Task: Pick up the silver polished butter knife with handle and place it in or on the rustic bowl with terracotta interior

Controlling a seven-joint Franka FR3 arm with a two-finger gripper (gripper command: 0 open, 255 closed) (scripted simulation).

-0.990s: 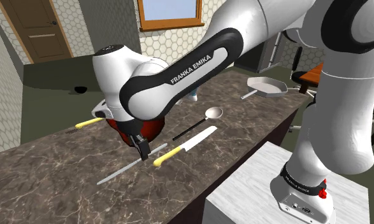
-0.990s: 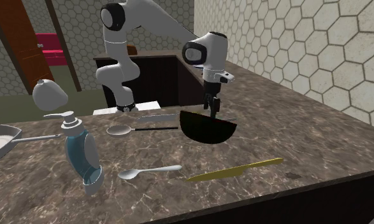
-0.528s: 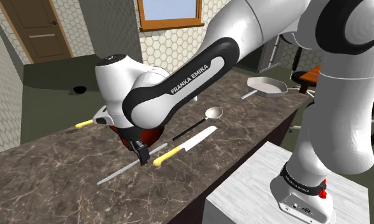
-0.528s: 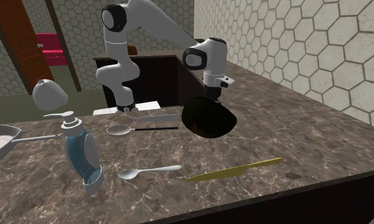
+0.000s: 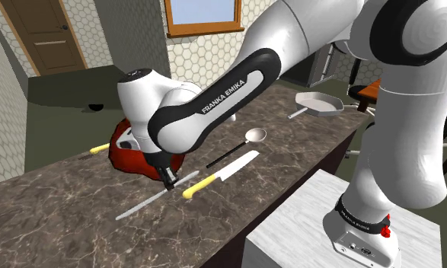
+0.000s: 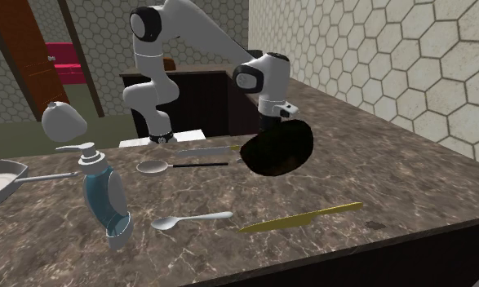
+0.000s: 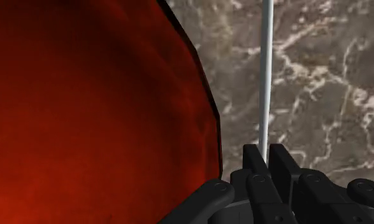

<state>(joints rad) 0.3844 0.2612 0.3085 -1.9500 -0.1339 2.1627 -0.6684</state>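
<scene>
The silver butter knife (image 5: 142,204) is a thin bright strip lying on the dark marble counter (image 5: 77,228). My black gripper (image 5: 168,183) is down on its end nearest the bowl. In the wrist view the gripper (image 7: 266,149) is shut, its fingers (image 7: 253,159) clasping the knife (image 7: 266,76) between them. The bowl (image 5: 129,149) is tipped up on its edge against my hand, its red-orange interior (image 7: 83,108) close beside the fingers. In the second exterior view the bowl's dark outside (image 6: 278,151) hides the fingertips.
A yellow-handled knife with a white blade (image 5: 223,172) and a black-handled spoon (image 5: 248,138) lie just beyond the gripper. A pan (image 5: 319,102) sits at the counter's far end. A soap bottle (image 6: 107,200), silver spoon (image 6: 184,220) and yellow knife (image 6: 299,218) lie near the opposite edge.
The gripper came down onto the butter knife and its fingers shut on it. The hand pushed the bowl, which tipped from flat up onto its edge.
</scene>
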